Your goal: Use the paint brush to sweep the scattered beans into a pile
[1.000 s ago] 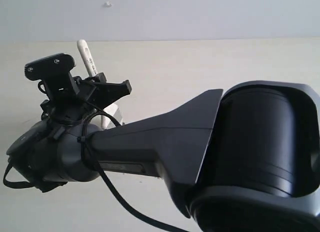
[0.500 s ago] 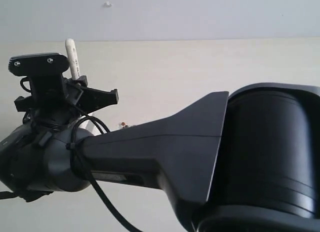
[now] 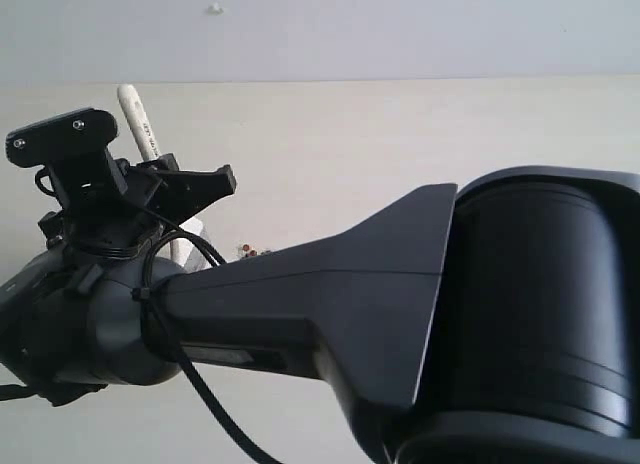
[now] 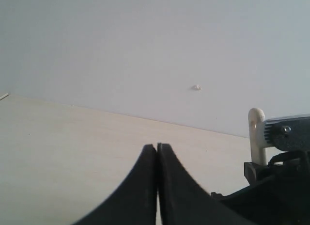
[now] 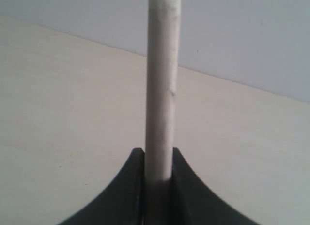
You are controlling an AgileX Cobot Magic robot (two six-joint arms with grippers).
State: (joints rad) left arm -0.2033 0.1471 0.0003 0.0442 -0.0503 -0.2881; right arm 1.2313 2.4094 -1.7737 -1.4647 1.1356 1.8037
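Note:
My right gripper [image 5: 159, 157] is shut on the pale handle of the paint brush [image 5: 162, 89], which runs straight out between its fingers. In the exterior view the handle's rounded end [image 3: 135, 109] sticks up above the right wrist at the far left, leaning left. A pale bit of the brush's lower part [image 3: 190, 234] shows below the wrist; the bristles are hidden. A few reddish-brown beans [image 3: 250, 250] lie on the table just above the forearm; the rest are hidden by the arm. My left gripper [image 4: 157, 146] is shut on nothing, hovering over bare table.
The right arm's black forearm and joint [image 3: 480, 314] fill most of the exterior view. The cream table [image 3: 420, 134] runs back to a grey wall [image 3: 400, 29]. The left wrist view catches the brush handle [image 4: 255, 133] and the right wrist's camera mount [image 4: 286, 133].
My right gripper has carried the brush to the left, and the handle now leans further left. A few beans have come into view beside the forearm. The left gripper stays shut.

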